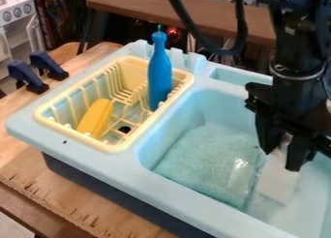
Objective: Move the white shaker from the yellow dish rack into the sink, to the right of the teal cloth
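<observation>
One light-blue toy sink (97,155), the landmark, camera view, on a wooden tabletop (58,196). One black gripper (280,159), pointing down, over the sink's large basin at its right side; whether open or closed on anything, cannot tell. One white, elongated item (277,181), directly at the gripper, reaching down inside the same basin. One pale-teal cloth (203,157), spread on the basin floor, left of the white item. One cream dish rack (116,147), set in the sink's left compartment, containing: one yellow corn cob (96,118), leaning; one blue bottle (159,72), upright. Two dark-blue clamps (27,77), beyond the sink's left side.
</observation>
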Controlling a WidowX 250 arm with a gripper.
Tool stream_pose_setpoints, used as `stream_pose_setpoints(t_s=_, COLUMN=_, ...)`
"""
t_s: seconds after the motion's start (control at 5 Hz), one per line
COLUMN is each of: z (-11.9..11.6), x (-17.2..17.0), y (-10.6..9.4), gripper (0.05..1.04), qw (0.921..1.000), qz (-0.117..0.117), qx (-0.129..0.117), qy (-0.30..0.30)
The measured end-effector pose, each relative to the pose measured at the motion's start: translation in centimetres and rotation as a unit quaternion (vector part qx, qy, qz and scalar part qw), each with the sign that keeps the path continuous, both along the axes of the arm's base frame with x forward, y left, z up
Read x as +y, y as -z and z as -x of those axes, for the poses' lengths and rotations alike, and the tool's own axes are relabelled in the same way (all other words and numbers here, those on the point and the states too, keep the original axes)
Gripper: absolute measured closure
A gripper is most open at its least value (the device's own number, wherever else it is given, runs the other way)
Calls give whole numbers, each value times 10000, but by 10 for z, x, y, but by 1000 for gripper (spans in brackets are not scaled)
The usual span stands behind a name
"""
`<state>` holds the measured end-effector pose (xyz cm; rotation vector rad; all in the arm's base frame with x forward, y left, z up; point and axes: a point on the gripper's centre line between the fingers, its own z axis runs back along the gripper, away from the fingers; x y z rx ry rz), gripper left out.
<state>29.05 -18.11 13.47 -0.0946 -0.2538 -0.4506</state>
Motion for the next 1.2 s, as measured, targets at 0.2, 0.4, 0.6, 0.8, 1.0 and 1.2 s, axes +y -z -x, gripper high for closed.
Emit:
stream_pose_setpoints(t_s=0.2, z=-1, x=-1, y=0, gripper=488, qw=9999, qz=95, qx=-23, qy=-39)
stream_pose_setpoints(t_s=0.4, z=1, x=-1, y=9, gripper=177, qw=9998, qz=44, qx=196, qy=-14)
stream_pose_setpoints(t_s=0.6, z=3, x=-4, y=13, gripper=67, qw=9996, qz=63, qx=277, qy=44)
stream_pose_setpoints(t_s=0.8, z=8, x=-3, y=3, gripper=74, qw=9997, qz=42, qx=250, qy=39)
stream_pose_setpoints(t_s=1.0, z=14, x=3, y=-29, gripper=76, qw=9999, qz=114, qx=18, qy=-62)
stream_pose_setpoints(t_s=1.2, z=18, x=13, y=-65, gripper=76, qw=9997, qz=-21, qx=-68, qy=-218)
